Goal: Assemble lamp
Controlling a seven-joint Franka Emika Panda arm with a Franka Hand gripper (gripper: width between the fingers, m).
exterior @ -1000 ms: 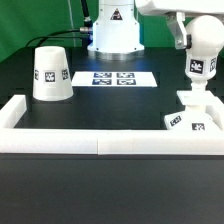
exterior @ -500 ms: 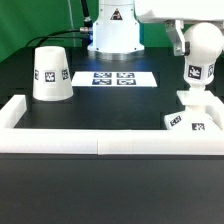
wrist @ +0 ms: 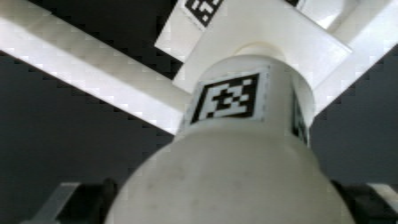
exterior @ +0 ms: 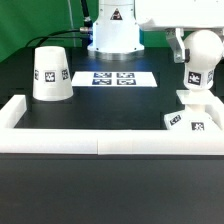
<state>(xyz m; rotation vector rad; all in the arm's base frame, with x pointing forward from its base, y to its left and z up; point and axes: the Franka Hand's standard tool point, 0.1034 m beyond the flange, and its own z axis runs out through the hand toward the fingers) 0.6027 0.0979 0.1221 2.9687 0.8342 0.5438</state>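
Observation:
The white bulb (exterior: 197, 78) hangs upright at the exterior view's right. Its round head is between my gripper (exterior: 201, 47) fingers and its stem end points down onto the small square base (exterior: 186, 121). I cannot tell whether stem and base touch. In the wrist view the bulb (wrist: 231, 110) fills the picture, with its black tag facing the camera and the base (wrist: 199, 22) beyond it. My gripper (wrist: 222, 208) is shut on the bulb's head; one dark finger (wrist: 68, 200) shows at each side. The cone shade (exterior: 50, 73) stands alone at the exterior view's left.
A long white wall strip (exterior: 100, 137) runs along the front and turns up at both ends. The marker board (exterior: 113, 77) lies flat in the middle. The robot's white pedestal (exterior: 113, 35) stands behind it.
The gripper has lowered the bulb toward the base; its tag sits lower than a second ago. The shade and base have not moved.

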